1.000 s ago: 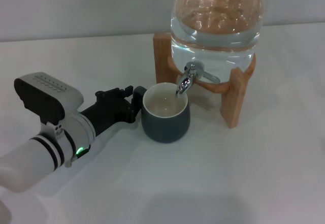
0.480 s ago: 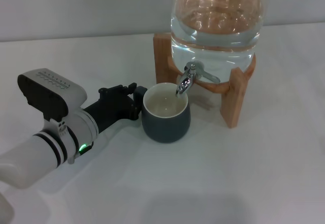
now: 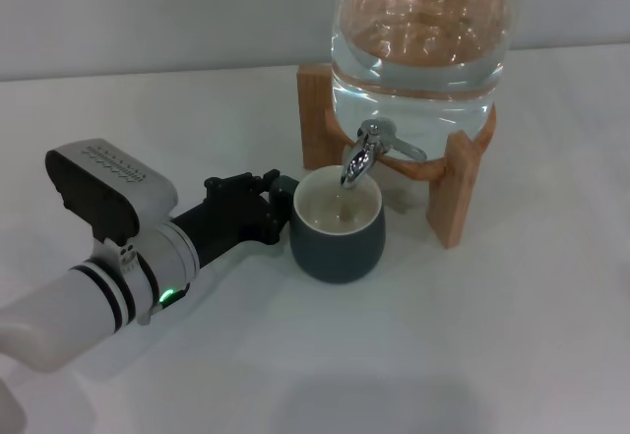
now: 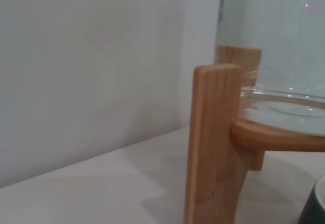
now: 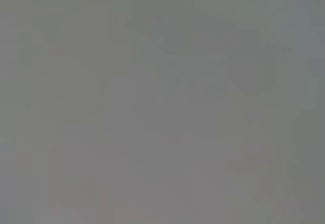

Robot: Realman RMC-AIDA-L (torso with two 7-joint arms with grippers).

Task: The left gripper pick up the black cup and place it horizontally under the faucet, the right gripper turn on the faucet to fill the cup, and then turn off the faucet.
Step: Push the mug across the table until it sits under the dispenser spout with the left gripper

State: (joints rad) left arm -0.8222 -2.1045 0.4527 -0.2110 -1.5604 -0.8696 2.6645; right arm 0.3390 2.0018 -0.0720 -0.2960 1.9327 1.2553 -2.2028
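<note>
The black cup [image 3: 337, 229] stands upright on the white counter [image 3: 472, 336], its cream mouth directly beneath the spout of the faucet [image 3: 362, 156], just in front of the wooden stand [image 3: 455, 183] carrying the glass water jar [image 3: 421, 40]. The left gripper [image 3: 276, 201] reaches in from the counter's left side, its black jaws closed on the cup's handle side. The right gripper appears in no view.

The left arm reaches in low from the near left, its thick white-and-grey forearm angled up toward the middle, a green light lit on the wrist ring and a grey-topped box sitting on top of the wrist. The left gripper [image 3: 279, 203] lies nearly level at the arm's far end, its black jointed jaws closed around something held at their tips. The right arm is out of sight
</note>
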